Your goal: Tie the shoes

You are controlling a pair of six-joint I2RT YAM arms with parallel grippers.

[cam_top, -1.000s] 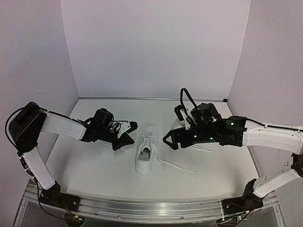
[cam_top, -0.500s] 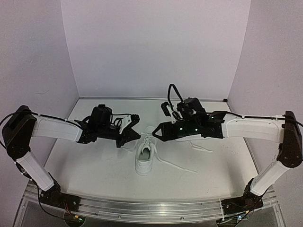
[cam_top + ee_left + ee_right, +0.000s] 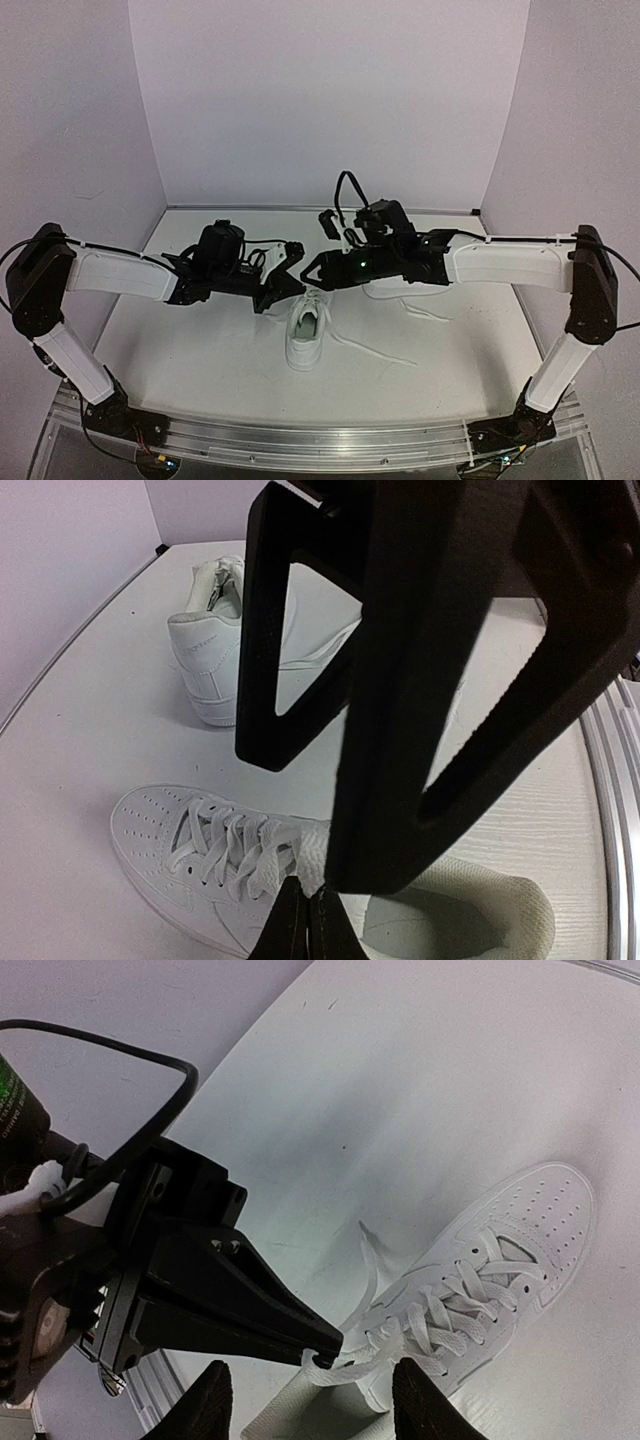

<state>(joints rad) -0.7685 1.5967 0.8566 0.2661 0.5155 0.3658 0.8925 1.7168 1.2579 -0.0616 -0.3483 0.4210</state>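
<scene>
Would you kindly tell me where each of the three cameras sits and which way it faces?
Top external: above and behind the bases, looking down at the table; both arms, left pincer, right pincer show.
Left wrist: on the left arm, looking down past its own fingers at both shoes.
Right wrist: on the right arm, looking at the left pincer pinching a lace; own fingertips show.
Shared: all show the near shoe.
</scene>
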